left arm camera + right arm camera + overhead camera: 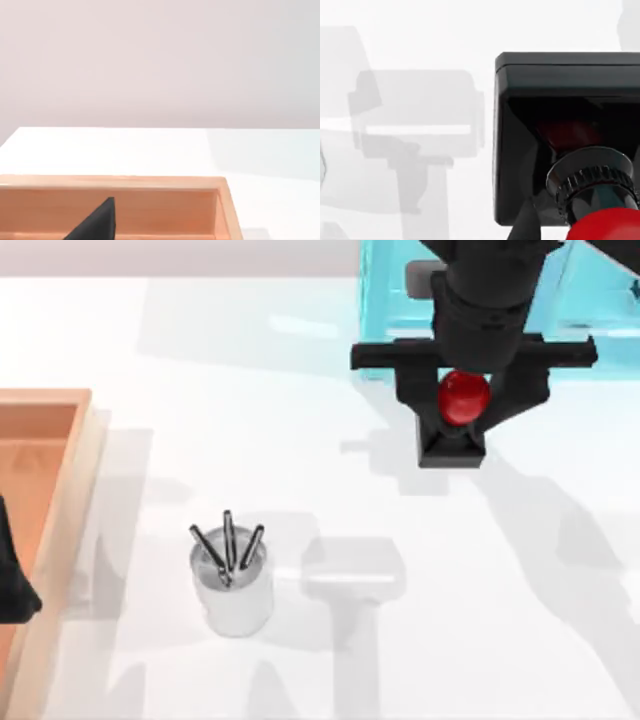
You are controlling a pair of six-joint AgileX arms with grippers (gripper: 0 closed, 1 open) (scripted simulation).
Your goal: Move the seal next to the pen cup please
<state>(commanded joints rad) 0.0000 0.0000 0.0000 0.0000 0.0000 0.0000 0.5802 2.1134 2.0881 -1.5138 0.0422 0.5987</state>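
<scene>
The seal [452, 445], a black square block with a glossy red ball knob, hangs above the table at the back right. My right gripper [464, 405] is shut on it at the knob, reaching down from above. In the right wrist view the seal's black base [560, 80] is close up, with the red knob [610, 226] at the frame's edge. The pen cup [232, 580], shiny silver with three dark pens, stands upright at front centre-left, well apart from the seal. My left gripper [12, 585] is parked at the left edge over the wooden tray.
A wooden tray [60, 490] lies along the left side; its rim [150, 182] also fills the left wrist view. A pale blue see-through box [400, 300] stands at the back right behind the right arm. Bare white table lies between the cup and the seal.
</scene>
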